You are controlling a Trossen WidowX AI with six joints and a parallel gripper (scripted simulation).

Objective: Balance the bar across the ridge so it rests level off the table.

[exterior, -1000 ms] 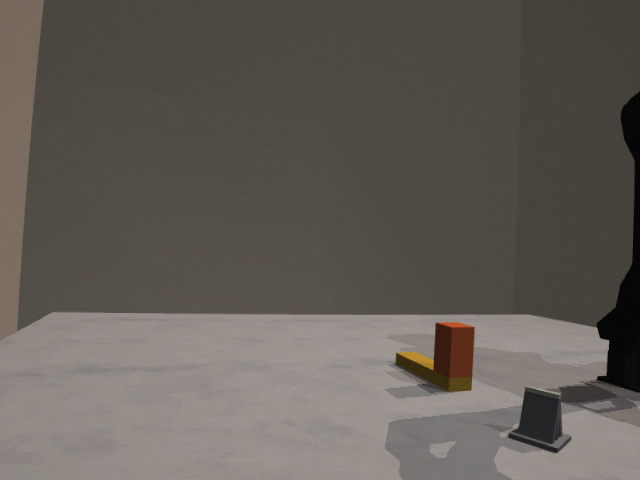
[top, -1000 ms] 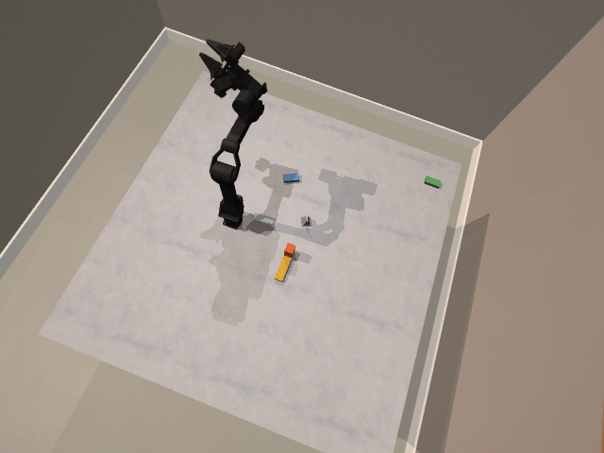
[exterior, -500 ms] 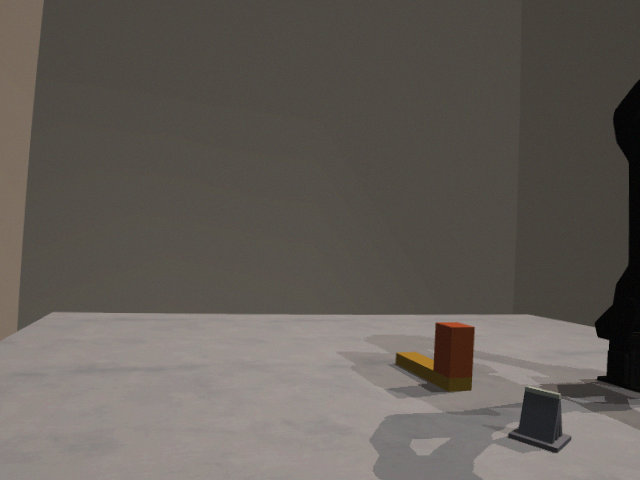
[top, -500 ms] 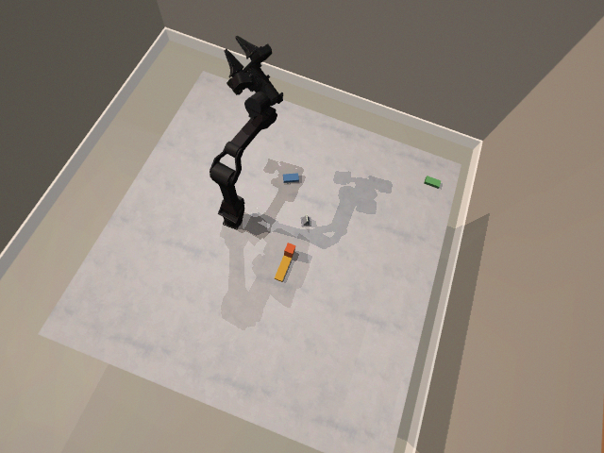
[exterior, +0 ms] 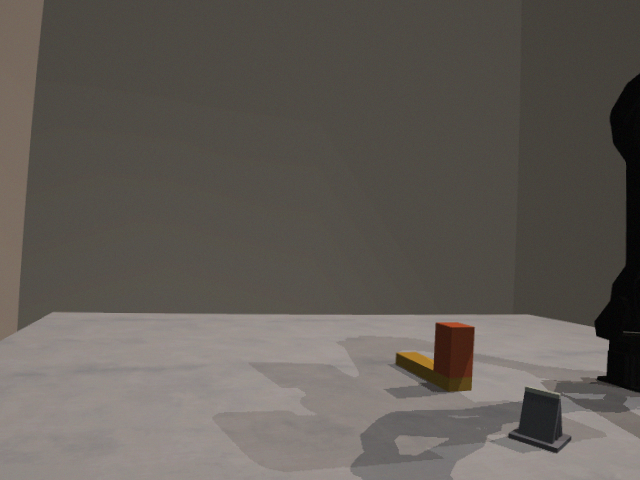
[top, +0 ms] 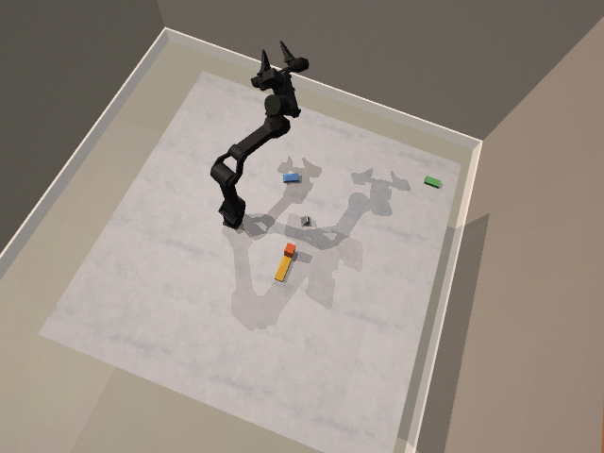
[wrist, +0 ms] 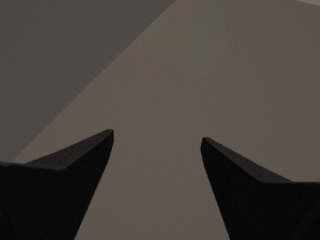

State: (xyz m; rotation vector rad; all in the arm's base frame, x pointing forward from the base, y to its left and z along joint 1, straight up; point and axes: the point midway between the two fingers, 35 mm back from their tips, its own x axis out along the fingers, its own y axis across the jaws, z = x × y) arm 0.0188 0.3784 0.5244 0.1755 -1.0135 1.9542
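The bar is yellow with a red-orange block on one end. The yellow bar lies flat on the table, and its red-orange block stands up at the end nearer the ridge. The small grey ridge stands on its base plate, apart from the bar, with nothing on it. My gripper is open and empty, raised high and far from both the bar and the ridge. In the exterior view the gripper is out of view.
A blue block lies beyond the ridge, on the gripper's side of the table. A green block lies near the right edge. The arm's base stands left of the ridge in the top view. Arm shadows cross the table.
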